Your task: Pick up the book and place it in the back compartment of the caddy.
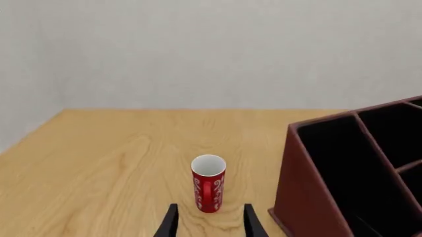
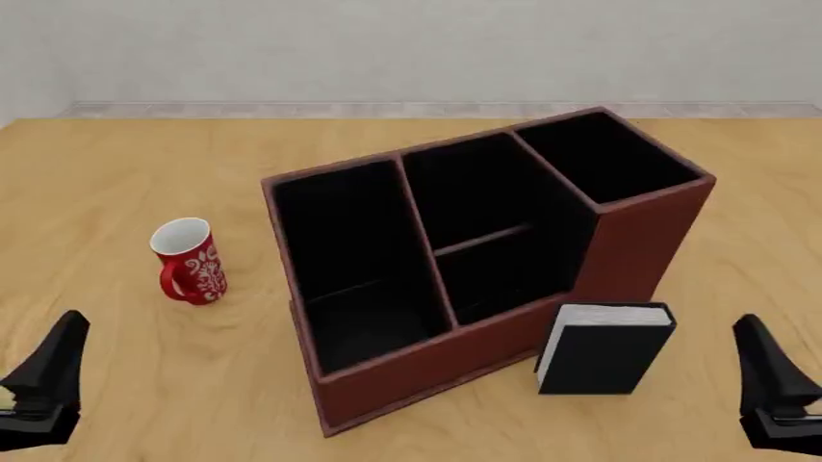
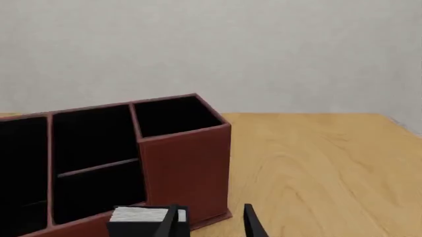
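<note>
Where the light wooden table [image 2: 115,173] carries the scene, there are three loose things on it: one large dark red-brown organiser caddy [image 2: 629,252] with black lining, one small thick black hardcover book [image 2: 603,358] with white page edges, and one red mug [image 2: 191,262] with white swirl patterns. The caddy shows four cells in the front view: a long undivided one on the left, a middle column split in two by a cross divider, and a tall-walled end cell on the right. The back compartment [image 2: 478,197] of that middle column holds nothing.

The book stands upright on the table just beside the caddy's near right corner, page edges upward; whether it touches the wall I cannot tell. The mug stands upright to the caddy's left, well apart from it.

Two arms are present. The left gripper [image 1: 209,223] has its jaws spread apart and holding nothing, the mug framed just beyond them. The right gripper [image 3: 212,223] likewise has its jaws parted and empty, with the book's white top edge beside one fingertip.

Only the front view shows all three things at once. The left wrist view shows the mug and one end of the caddy but not the book; the right wrist view shows the book and caddy but not the mug.
</note>
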